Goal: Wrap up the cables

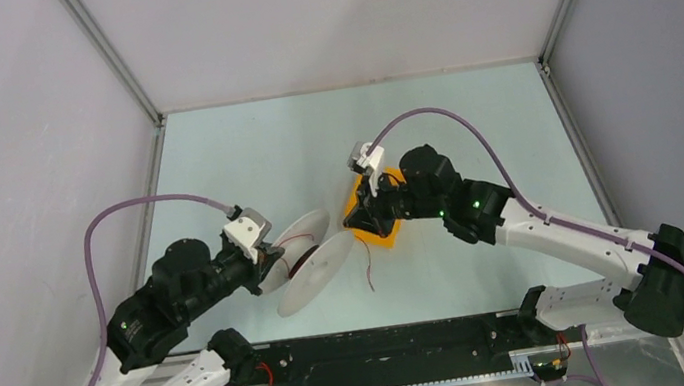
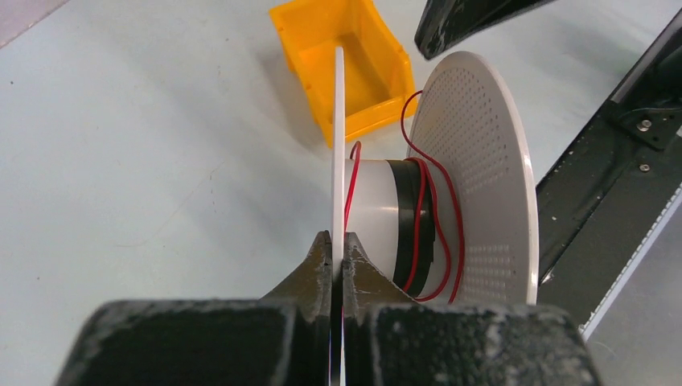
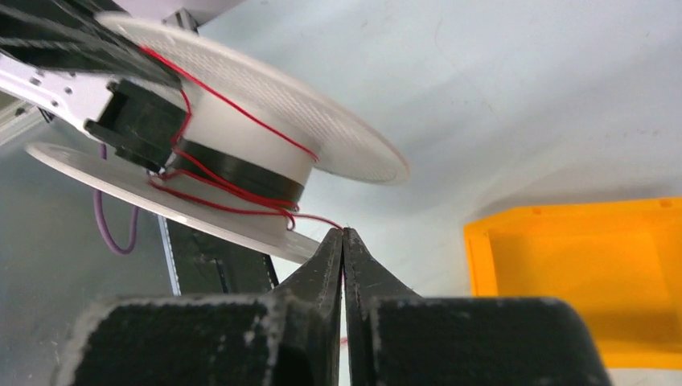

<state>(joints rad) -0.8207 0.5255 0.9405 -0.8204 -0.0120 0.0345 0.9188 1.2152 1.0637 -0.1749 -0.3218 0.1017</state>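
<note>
Left gripper (image 2: 338,241) is squeezing tight on the white spool (image 2: 374,211), its two black fingers pressing together on the thin near disc, which is showing edge-on right between them. The spool is sitting tilted over the table (image 1: 242,156), with its axle lying roughly sideways, and I cannot tell whether the lower rim is touching the surface. Its far disc, the one dotted with small holes, is facing the left wrist camera. The red wire (image 2: 420,221) is looping around the white core and bunching up over a black band next to the holed disc. A few loose turns are sagging wide of the core and one strand is crossing toward the clamped disc.

Over on the other side, the right gripper (image 3: 343,235) is sitting just beside the spool with its fingers closed flat against each other. The wire is running from the core straight into those closed tips, and it is looking pinched there. In the overhead view a free length of wire is dangling below that gripper and curling down toward the table.

The yellow bin (image 1: 382,236) is resting on the table right under and behind the right gripper, its open top facing up, near the spool. Both arms are reaching in toward the middle of the table
</note>
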